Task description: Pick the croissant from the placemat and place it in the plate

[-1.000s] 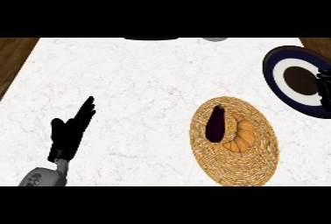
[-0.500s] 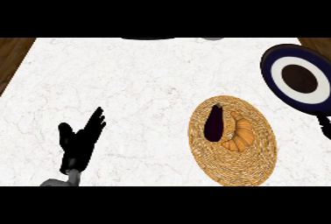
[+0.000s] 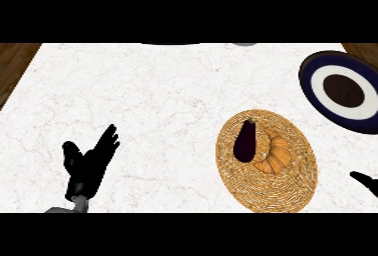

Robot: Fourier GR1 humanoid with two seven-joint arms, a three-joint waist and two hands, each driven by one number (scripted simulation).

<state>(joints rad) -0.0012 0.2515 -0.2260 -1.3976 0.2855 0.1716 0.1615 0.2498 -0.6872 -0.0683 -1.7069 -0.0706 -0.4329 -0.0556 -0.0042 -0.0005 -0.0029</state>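
- Starting at the left, the left hand (image 3: 88,162) was parked low on the white counter (image 3: 148,90), fingers straight and spread, nothing held. It was just resting there, well away from the action.
- Near the middle-right, the woven placemat (image 3: 284,187) was laid flat, with the croissant (image 3: 275,155) sat on it, touching or tucked right beside a dark eggplant (image 3: 245,141) on its left side.
- Further right and up, the plate (image 3: 325,62) was seen at the counter's edge, dark blue rim, white ring, dark centre, nothing on it yet.
- At the far right edge, only a tip of the right hand (image 3: 366,181) was caught, so whether its fingers were apart or curled couldn't be told.
- For the reach, the croissant would best be approached from its right side, so the eggplant isn't nudged, and fingers closed across the narrow width.
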